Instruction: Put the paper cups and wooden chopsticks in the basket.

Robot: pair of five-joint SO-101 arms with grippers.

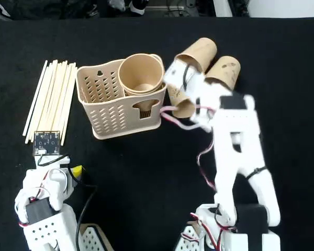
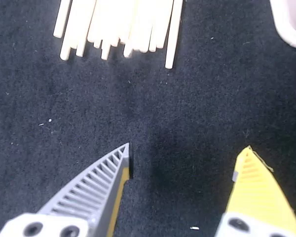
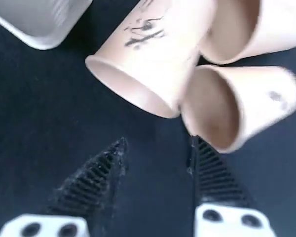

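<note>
Jaws of the right gripper (image 3: 158, 143) stood spread beside toppled tan paper cups (image 3: 143, 64) right of the beige slotted plastic basket (image 1: 110, 112), seemingly to take one; the left gripper (image 2: 187, 148) gaped empty, short of pale wooden chopsticks (image 1: 49, 99) at upper left.

Legible text: none.
Paper cup (image 3: 153, 54): dark printed marks on its side, unreadable.
Neighbouring cup (image 3: 266, 103): one small dark mark, unreadable.
</note>
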